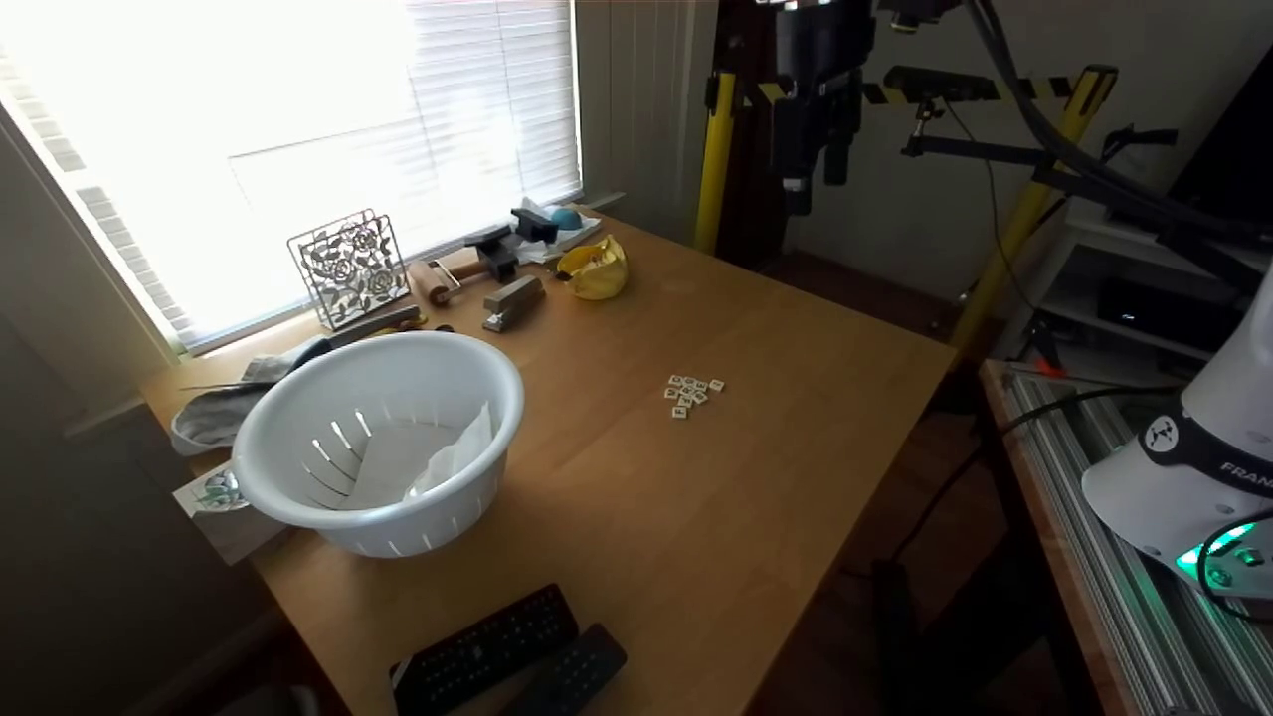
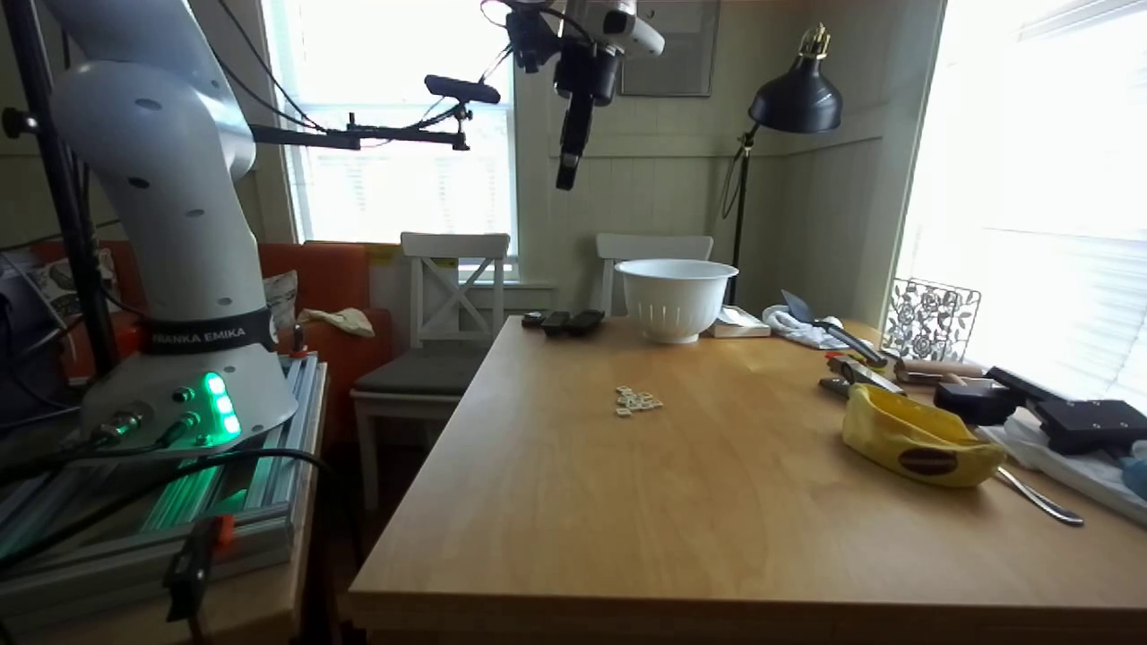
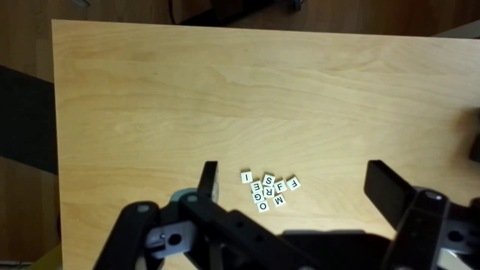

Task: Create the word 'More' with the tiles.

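Pincer [image 2: 568,168] hangs near top centre in an exterior view, high above the desk [image 2: 502,520], jaws wide apart, nothing held. Tiles [image 3: 269,192] lie bunched mid-desk; M tile [image 3: 278,200] seems the logical first pick: narrow early, descend straight, take its freest opposite sides, avoid nudging neighbours. Far, slightly right: white bowl [image 2: 676,300], white sheet-like piece [image 1: 461,453] inside. Near right: yellow pouch [image 2: 883,439], contents too small to name.

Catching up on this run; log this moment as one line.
gripper: open, empty, above table | tiles: bunched, face up | M, O, R, E: included | word 'More': not yet spelled
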Available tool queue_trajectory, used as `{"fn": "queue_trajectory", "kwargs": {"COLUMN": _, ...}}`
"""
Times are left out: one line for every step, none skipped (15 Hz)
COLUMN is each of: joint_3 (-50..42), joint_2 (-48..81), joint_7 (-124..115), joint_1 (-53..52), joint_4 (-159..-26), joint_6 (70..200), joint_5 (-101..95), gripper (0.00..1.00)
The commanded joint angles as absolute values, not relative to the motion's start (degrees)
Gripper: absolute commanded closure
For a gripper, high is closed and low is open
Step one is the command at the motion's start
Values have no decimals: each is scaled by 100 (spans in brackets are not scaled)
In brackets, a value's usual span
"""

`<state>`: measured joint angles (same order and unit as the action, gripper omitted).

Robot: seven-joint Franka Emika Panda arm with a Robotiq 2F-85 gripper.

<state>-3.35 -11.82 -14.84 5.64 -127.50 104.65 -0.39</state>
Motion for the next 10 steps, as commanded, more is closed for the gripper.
{"fn": "queue_trajectory", "kwargs": {"joint_3": -336, "joint_2": -1165, "joint_7": -1482, "joint_1": 565, "joint_4": -12731, "joint_6": 10454, "joint_5": -37, "gripper": 0}}
{"fn": "queue_trajectory", "kwargs": {"joint_3": -336, "joint_2": -1170, "joint_7": -1482, "joint_1": 565, "joint_4": -12721, "joint_6": 10454, "joint_5": -36, "gripper": 0}}
{"fn": "queue_trajectory", "kwargs": {"joint_3": -335, "joint_2": -1176, "joint_7": -1482, "joint_1": 565, "joint_4": -12714, "joint_6": 10454, "joint_5": -35, "gripper": 0}}
{"fn": "queue_trajectory", "kwargs": {"joint_3": -335, "joint_2": -1181, "joint_7": -1482, "joint_1": 565, "joint_4": -12714, "joint_6": 10454, "joint_5": -35, "gripper": 0}}
{"fn": "queue_trajectory", "kwargs": {"joint_3": -332, "joint_2": -1269, "joint_7": -1607, "joint_1": 572, "joint_4": -12838, "joint_6": 10688, "joint_5": 24, "gripper": 0}}
{"fn": "queue_trajectory", "kwargs": {"joint_3": -321, "joint_2": -1199, "joint_7": -1745, "joint_1": 573, "joint_4": -12831, "joint_6": 10825, "joint_5": 68, "gripper": 0}}
{"fn": "queue_trajectory", "kwargs": {"joint_3": -287, "joint_2": -1058, "joint_7": -1889, "joint_1": 564, "joint_4": -12822, "joint_6": 10995, "joint_5": 24, "gripper": 0}}
{"fn": "queue_trajectory", "kwargs": {"joint_3": -274, "joint_2": -985, "joint_7": -1896, "joint_1": 546, "joint_4": -12852, "joint_6": 11148, "joint_5": 20, "gripper": 0}}
{"fn": "queue_trajectory", "kwargs": {"joint_3": -263, "joint_2": -870, "joint_7": -1892, "joint_1": 527, "joint_4": -12867, "joint_6": 11335, "joint_5": 50, "gripper": 0}}
{"fn": "queue_trajectory", "kwargs": {"joint_3": -248, "joint_2": -775, "joint_7": -1857, "joint_1": 507, "joint_4": -12898, "joint_6": 11548, "joint_5": 36, "gripper": 0}}
